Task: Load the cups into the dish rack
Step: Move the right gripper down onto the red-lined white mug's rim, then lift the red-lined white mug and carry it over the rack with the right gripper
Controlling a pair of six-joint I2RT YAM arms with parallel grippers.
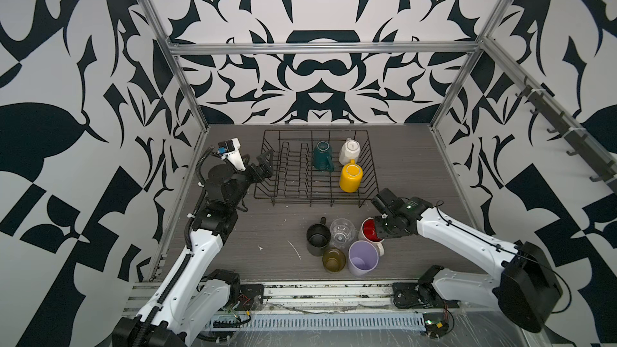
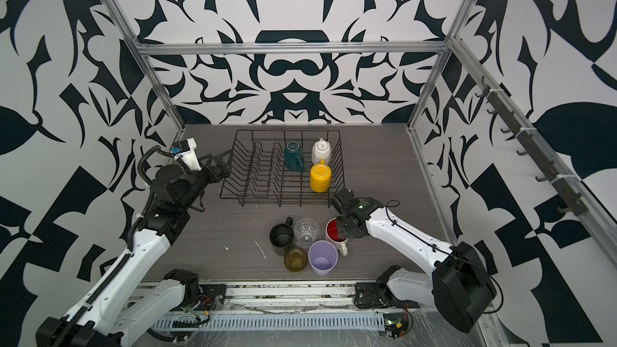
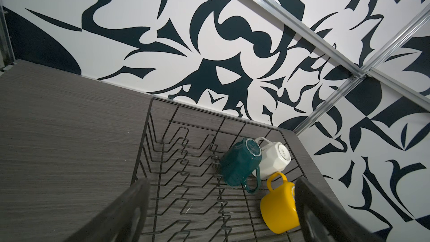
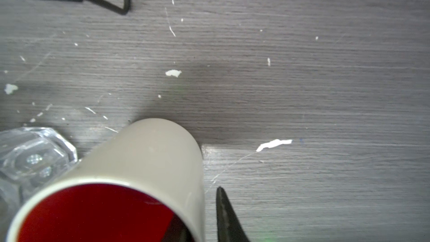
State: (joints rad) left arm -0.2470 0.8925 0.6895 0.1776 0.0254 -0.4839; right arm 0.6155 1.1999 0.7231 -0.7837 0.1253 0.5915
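Toward the back of the grey wood-grain tabletop [image 1: 233,235]: dish rack [image 1: 290,178], black wire, sloped sides, rows of upright divider prongs across its left and middle portions. Contents, all in the right-hand portion:
- teal mug [image 1: 322,156], base uppermost, tilted, handle toward the front
- white mug [image 1: 349,152], base uppermost, just beside the teal one, near the far right corner
- yellow mug [image 1: 350,178], base uppermost, in front of the white one, handle pointing back toward it

On the tabletop in front of the rack's right half, a tight cluster of five, all mouth-up:
- black mug [image 1: 318,239], handle toward the rack
- clear glass [image 1: 342,232], faceted, just right of the black mug
- amber-olive glass [image 1: 334,259], nearer the front
- lilac tumbler [image 1: 363,257], beside the amber one, showing only its own floor inside
- red-lined white mug [image 1: 369,230], rightmost, handle toward the front right

At that mug's rim, the right gripper [image 1: 379,228] has narrow jaws straddling the wall. One finger is inside the red interior, and the outer finger [image 4: 226,215] is just beside the outside wall. Whether they press the wall cannot be told.

At the rack's left edge, the left gripper [image 1: 266,159] has its jaws spread wide and holds nothing, well apart from the cups.

White flecks [image 1: 295,250] mark the tabletop left of the cluster.
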